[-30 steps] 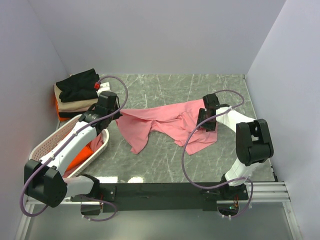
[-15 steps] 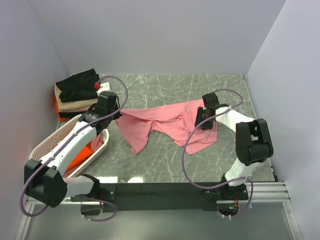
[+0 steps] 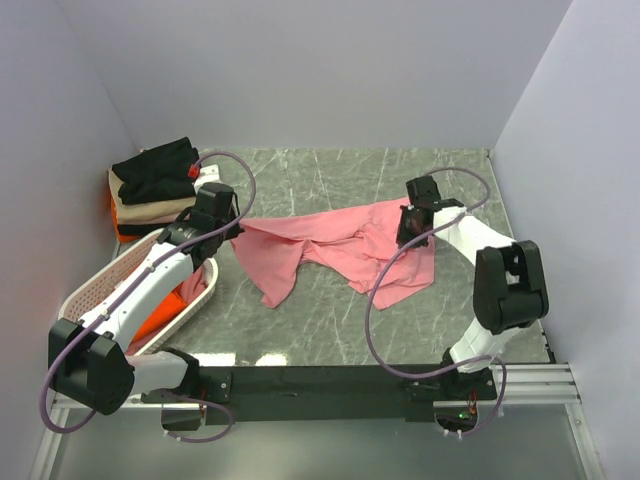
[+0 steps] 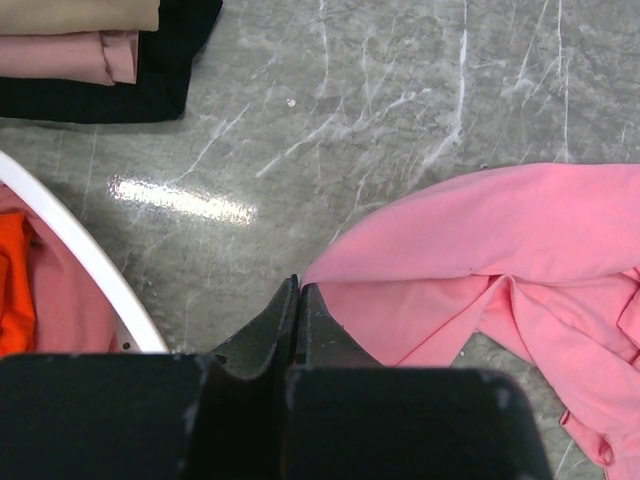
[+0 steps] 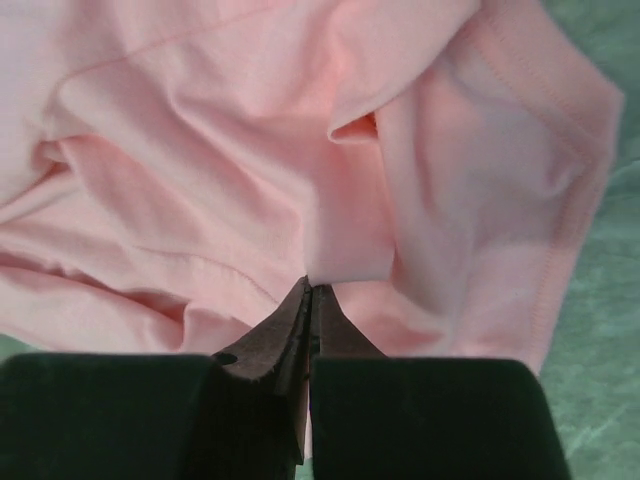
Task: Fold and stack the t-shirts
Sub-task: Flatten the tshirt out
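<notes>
A light pink t-shirt (image 3: pixel 330 245) lies crumpled across the middle of the marble table. My left gripper (image 3: pixel 236 228) is at its left corner. In the left wrist view the gripper (image 4: pixel 300 285) is shut, with the corner of the shirt (image 4: pixel 480 260) pinched at the fingertips. My right gripper (image 3: pixel 410 225) is on the shirt's right part. In the right wrist view it (image 5: pixel 311 285) is shut on a raised fold of the pink cloth (image 5: pixel 200 150). Folded t-shirts (image 3: pixel 150 185), black over beige and orange, are stacked at the back left.
A white perforated basket (image 3: pixel 100 285) stands at the left by the left arm, with orange-red cloth (image 3: pixel 160 315) in it; its rim (image 4: pixel 80 250) shows in the left wrist view. The folded stack (image 4: pixel 90 50) lies beyond it. Walls close in left, back and right.
My right gripper has shut on a fold of the pink t-shirt and shifted slightly toward the back. The left arm has not moved.
</notes>
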